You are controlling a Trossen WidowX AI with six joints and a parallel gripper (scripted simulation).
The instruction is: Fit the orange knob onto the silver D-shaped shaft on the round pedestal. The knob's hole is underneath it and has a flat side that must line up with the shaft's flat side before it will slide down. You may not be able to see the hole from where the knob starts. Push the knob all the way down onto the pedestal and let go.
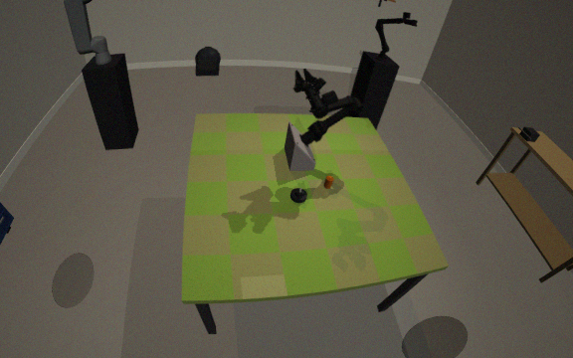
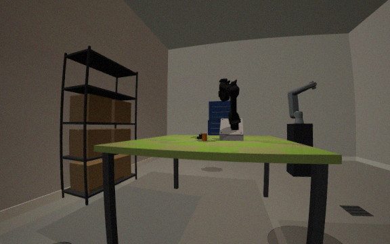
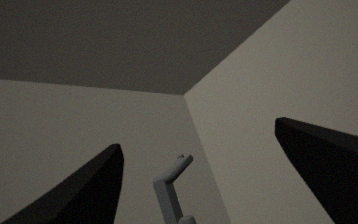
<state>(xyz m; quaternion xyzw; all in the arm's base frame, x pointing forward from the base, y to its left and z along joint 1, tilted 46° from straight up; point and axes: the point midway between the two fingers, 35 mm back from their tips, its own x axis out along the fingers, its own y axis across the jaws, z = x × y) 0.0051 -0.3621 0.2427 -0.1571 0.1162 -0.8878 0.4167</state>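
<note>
The orange knob [image 1: 328, 182] [image 2: 204, 137] stands on the green and tan checkered table [image 1: 212, 278] [image 2: 215, 156]. The round black pedestal [image 1: 298, 197] [image 2: 199, 137] stands close beside it, with a small pale shaft [image 1: 300, 190] rising from its middle. The shaft's flat side and the knob's hole cannot be made out. My gripper [image 1: 300, 73] [image 3: 198, 138] is open and empty, raised high above the table and away from knob and pedestal. Its black fingers stand wide apart in the wrist view, with only wall, ceiling and another robot's grey arm seen between them.
The arm's pale wedge-shaped base [image 1: 302, 158] [image 2: 231, 137] stands on the table near the knob and pedestal. Other arms on dark plinths [image 1: 112, 104] [image 1: 373, 85], a wooden shelf [image 1: 530, 219] and a black rack with boxes [image 2: 88, 123] stand away from the table.
</note>
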